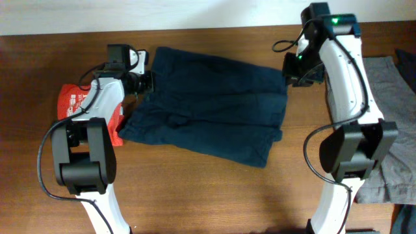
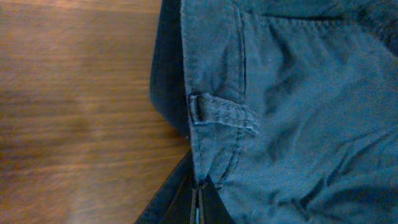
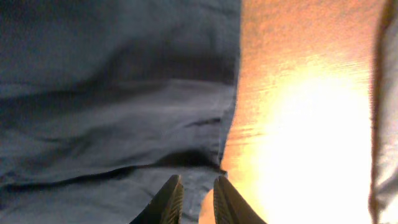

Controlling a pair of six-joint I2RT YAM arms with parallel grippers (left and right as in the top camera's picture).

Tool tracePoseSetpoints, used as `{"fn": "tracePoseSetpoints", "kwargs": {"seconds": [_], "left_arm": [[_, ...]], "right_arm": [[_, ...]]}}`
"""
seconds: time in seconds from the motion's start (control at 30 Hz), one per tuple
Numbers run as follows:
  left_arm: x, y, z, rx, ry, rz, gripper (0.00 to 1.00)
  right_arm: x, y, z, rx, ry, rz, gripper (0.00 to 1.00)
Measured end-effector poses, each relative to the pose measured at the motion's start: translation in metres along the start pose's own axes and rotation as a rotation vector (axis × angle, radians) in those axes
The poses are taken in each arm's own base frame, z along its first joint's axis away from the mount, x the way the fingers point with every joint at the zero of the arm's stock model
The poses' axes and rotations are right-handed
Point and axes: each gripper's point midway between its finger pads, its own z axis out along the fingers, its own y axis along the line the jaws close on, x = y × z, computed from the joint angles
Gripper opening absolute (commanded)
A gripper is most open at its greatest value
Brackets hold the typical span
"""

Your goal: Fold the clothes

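Observation:
Dark navy shorts (image 1: 208, 101) lie spread flat on the wooden table. My left gripper (image 1: 144, 81) is at their left end, by the waistband. In the left wrist view its jaws (image 2: 200, 190) are pinched shut on the shorts' edge (image 2: 292, 93), just below a belt loop (image 2: 221, 115). My right gripper (image 1: 290, 73) is at the shorts' right end. In the right wrist view its fingers (image 3: 198, 186) stand a narrow gap apart, well above the hem (image 3: 124, 112) where the cloth meets the bare table.
A red printed bag (image 1: 78, 104) lies under my left arm, at the shorts' left. A grey garment (image 1: 393, 110) lies at the right edge behind my right arm, and shows as a strip in the right wrist view (image 3: 387, 112). Bare wood (image 1: 214, 195) runs along the front.

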Motion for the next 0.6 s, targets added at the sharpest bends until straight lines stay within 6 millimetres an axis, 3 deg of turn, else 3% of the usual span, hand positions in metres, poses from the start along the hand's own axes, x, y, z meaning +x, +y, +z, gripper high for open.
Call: {"fn": "tracePoseSetpoints", "kwargs": {"seconds": [0.03,0.1,0.13,0.27,0.33,0.37,0.43,0.47,0.6], "left_arm": [[0.001,0.001,0.000,-0.003,0.004,-0.003,0.00],[0.004,-0.001,0.000,-0.004,0.016,-0.005,0.00],[0.004,-0.002,0.001,-0.003,0.018,-0.002,0.00],[0.010,-0.003,0.001,-0.007,0.041,-0.005,0.00],[0.011,-0.003,0.001,-0.007,0.045,-0.006,0.00],[0.012,-0.003,0.001,-0.008,0.047,-0.007,0.00],[0.012,-0.003,0.001,-0.008,0.050,-0.007,0.00],[0.013,-0.003,0.001,-0.008,0.053,-0.008,0.00],[0.019,-0.003,0.001,-0.009,0.074,-0.014,0.00]], "right_arm": [[0.001,-0.002,0.014,0.007,0.024,0.005,0.45],[0.003,-0.005,0.037,0.015,0.053,0.014,0.73],[0.003,-0.007,0.050,0.017,0.061,0.014,0.80],[-0.002,-0.010,0.094,0.007,0.043,0.020,0.80],[-0.007,-0.009,0.106,-0.004,0.016,0.017,0.65],[-0.010,-0.008,0.111,-0.012,0.000,0.017,0.52],[-0.020,-0.006,0.115,-0.027,-0.045,0.013,0.11],[-0.027,-0.003,0.116,-0.039,-0.076,0.008,0.04],[-0.064,0.010,0.110,-0.119,-0.221,-0.004,0.04]]}}
